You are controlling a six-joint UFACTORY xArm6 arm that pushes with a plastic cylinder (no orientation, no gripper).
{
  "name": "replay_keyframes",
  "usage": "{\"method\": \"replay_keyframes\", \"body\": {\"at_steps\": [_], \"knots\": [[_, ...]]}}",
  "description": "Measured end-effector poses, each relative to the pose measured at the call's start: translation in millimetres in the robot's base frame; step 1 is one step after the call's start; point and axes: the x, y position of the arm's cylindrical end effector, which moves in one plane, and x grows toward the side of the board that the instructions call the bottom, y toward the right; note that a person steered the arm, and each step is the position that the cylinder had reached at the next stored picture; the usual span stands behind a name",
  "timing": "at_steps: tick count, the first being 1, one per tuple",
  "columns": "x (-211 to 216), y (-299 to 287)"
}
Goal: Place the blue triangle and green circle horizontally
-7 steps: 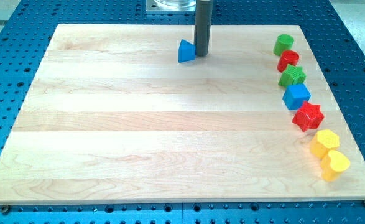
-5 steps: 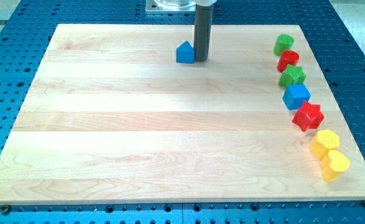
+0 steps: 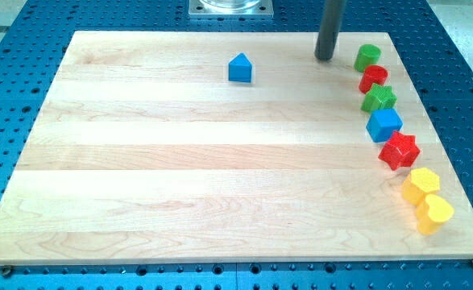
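Note:
The blue triangle sits near the view's top, a little left of centre. The green circle sits at the view's top right, at the head of a column of blocks. My tip rests on the board between them, much closer to the green circle, a short gap to its left. The tip touches neither block.
Below the green circle a column runs down the view's right edge: a red block, a green star-like block, a blue cube, a red star, a yellow block and a yellow heart. The wooden board lies on a blue perforated table.
My tip left the blue triangle's right side and moved right, close to the green circle. The blue triangle shifted slightly and turned, then stayed put.

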Motion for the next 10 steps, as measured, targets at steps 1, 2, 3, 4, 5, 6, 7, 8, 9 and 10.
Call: {"method": "replay_keyframes", "body": {"at_steps": [1,2,3,4,5,6,7,8,9,10], "knots": [[-10,31],[-14,54],[-14,68],[-14,79],[-14,96],[-12,116],[14,127],[63,119],[79,115],[79,115]]}}
